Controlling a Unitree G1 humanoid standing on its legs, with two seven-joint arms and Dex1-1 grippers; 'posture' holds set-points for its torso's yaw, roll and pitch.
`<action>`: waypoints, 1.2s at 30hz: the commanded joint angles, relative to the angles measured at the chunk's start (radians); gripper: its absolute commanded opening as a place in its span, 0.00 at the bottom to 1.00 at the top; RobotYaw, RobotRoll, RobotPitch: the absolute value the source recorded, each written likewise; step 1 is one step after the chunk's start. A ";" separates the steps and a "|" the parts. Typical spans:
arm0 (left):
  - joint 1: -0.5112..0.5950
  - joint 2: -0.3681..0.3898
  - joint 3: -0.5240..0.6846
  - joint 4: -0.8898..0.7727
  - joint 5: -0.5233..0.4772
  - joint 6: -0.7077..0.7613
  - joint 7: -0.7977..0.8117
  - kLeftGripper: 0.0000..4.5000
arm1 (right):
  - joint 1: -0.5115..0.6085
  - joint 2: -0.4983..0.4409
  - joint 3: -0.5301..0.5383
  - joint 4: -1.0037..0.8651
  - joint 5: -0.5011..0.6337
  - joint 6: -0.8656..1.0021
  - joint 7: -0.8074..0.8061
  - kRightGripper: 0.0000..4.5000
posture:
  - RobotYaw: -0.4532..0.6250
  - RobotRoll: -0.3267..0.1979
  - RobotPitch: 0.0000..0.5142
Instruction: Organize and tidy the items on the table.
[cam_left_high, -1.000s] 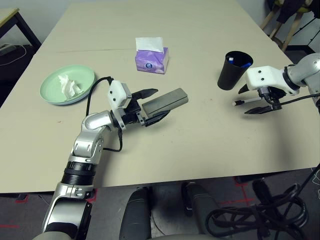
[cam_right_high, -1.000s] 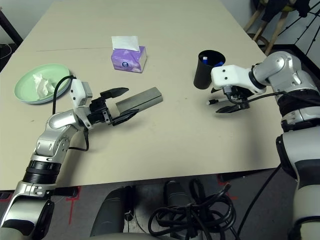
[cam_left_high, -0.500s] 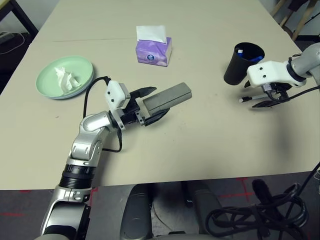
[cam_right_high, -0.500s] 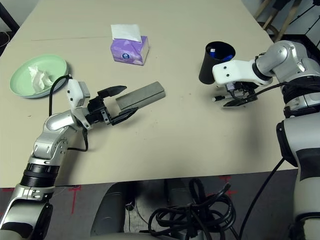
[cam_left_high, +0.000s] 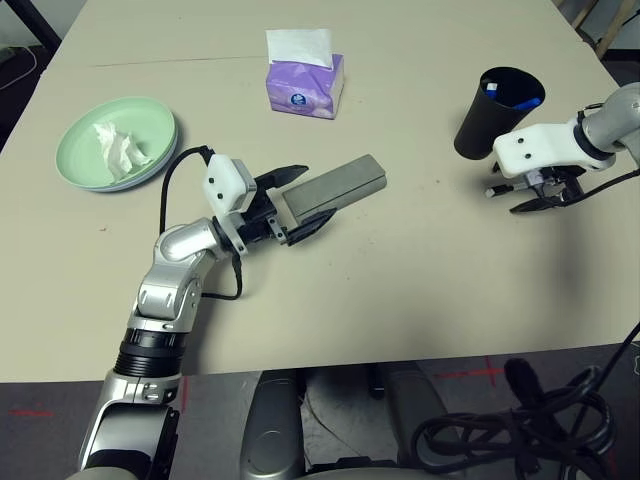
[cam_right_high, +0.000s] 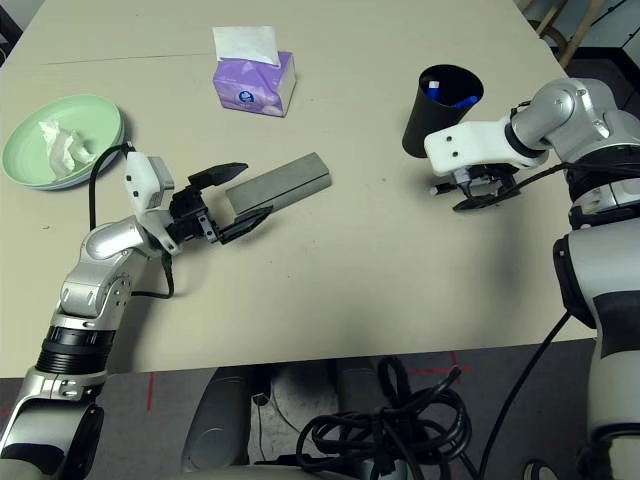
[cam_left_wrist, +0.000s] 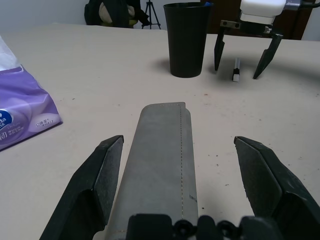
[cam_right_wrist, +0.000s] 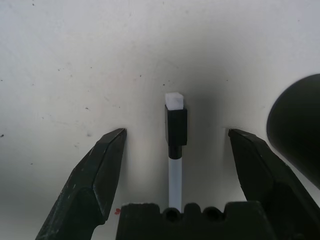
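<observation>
Even, bright overhead light falls across the beige table (cam_left_high: 400, 300), free of glare; the black cup (cam_left_high: 497, 108) and both arms cast soft shadows, and the frames are sharp, with slight wide-angle bending at the edges

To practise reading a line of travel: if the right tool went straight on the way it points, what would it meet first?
Most likely the pen lying between the right tool's open fingers, then the table under it. The black cup stands off to one side.
</observation>
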 joint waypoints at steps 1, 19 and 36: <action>0.008 0.006 0.002 -0.027 -0.005 -0.006 0.002 1.00 | -0.008 0.009 0.009 0.019 -0.004 -0.006 0.033 0.79 | 0.49 0.62 0.62; -0.013 -0.008 -0.009 0.016 0.007 -0.037 0.004 1.00 | 0.031 0.046 -0.129 -0.005 0.234 0.168 0.219 0.07 | 0.47 0.62 0.46; -0.136 -0.033 -0.023 0.247 0.028 -0.153 -0.052 1.00 | 0.285 0.043 -0.354 -0.541 0.871 0.823 0.125 0.07 | 0.41 0.62 0.25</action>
